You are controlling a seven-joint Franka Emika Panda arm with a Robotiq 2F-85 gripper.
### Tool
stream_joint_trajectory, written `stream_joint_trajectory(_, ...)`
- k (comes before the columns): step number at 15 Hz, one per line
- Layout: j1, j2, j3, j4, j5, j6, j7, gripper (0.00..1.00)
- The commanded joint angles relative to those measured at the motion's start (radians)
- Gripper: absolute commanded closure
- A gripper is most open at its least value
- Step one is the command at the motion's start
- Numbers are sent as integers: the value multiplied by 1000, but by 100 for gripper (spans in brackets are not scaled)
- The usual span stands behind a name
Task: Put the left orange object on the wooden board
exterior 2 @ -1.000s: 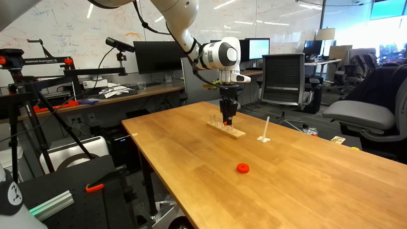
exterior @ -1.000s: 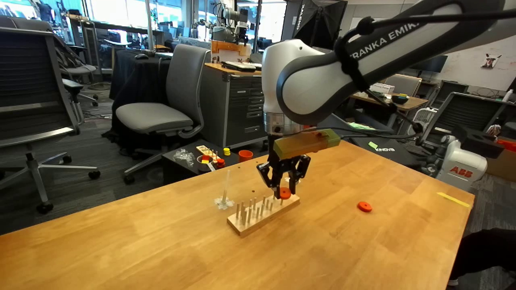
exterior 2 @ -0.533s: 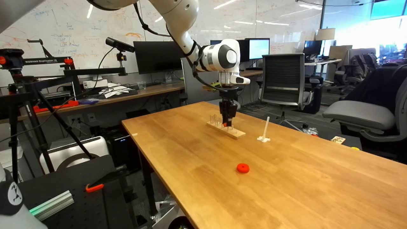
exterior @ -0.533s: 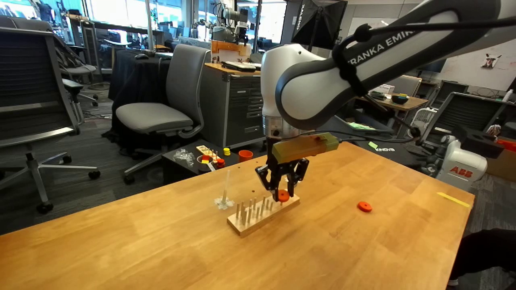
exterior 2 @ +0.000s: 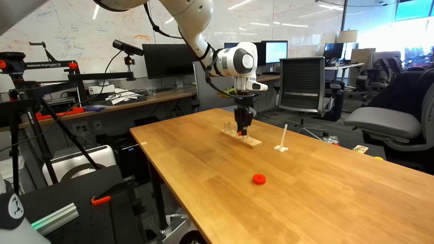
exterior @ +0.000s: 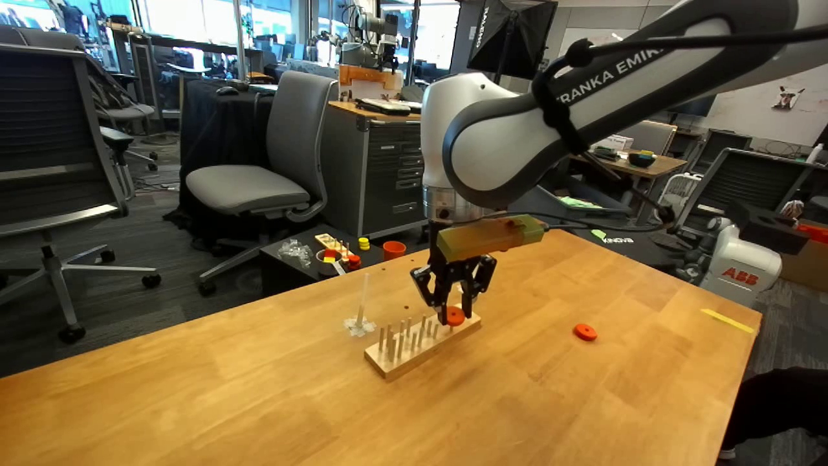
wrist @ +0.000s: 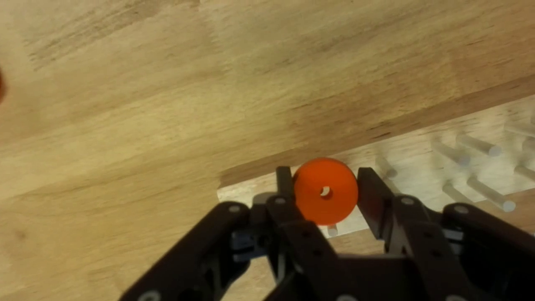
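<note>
Gripper [wrist: 325, 182] pinching disc [wrist: 310, 196] above board [exterior: 424, 349], near end away from most pegs [wrist: 480, 145]. Whether disc lines up with peg: cannot tell. If off-centre, lowering could tilt disc on peg tip or shove board. Drift toward pegs may clip them with gripper. More room past that end of board, over table [wrist: 146, 108]; table edges apart from board.

def a robotics lab: in an exterior view, franka-lettered arm [exterior: 621, 97] upper right, abb-lettered machine [exterior: 740, 262] far right; in an exterior view, scribbled-on whiteboard [exterior 2: 91, 32] upper left.
</note>
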Motion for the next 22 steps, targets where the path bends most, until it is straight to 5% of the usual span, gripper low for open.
stream_joint_trajectory(1, -13, 11, 9, 17, 33, 0, -25, 83)
stream_joint_trajectory(22, -30, 20, 5, 49, 47, -8, -35, 83)
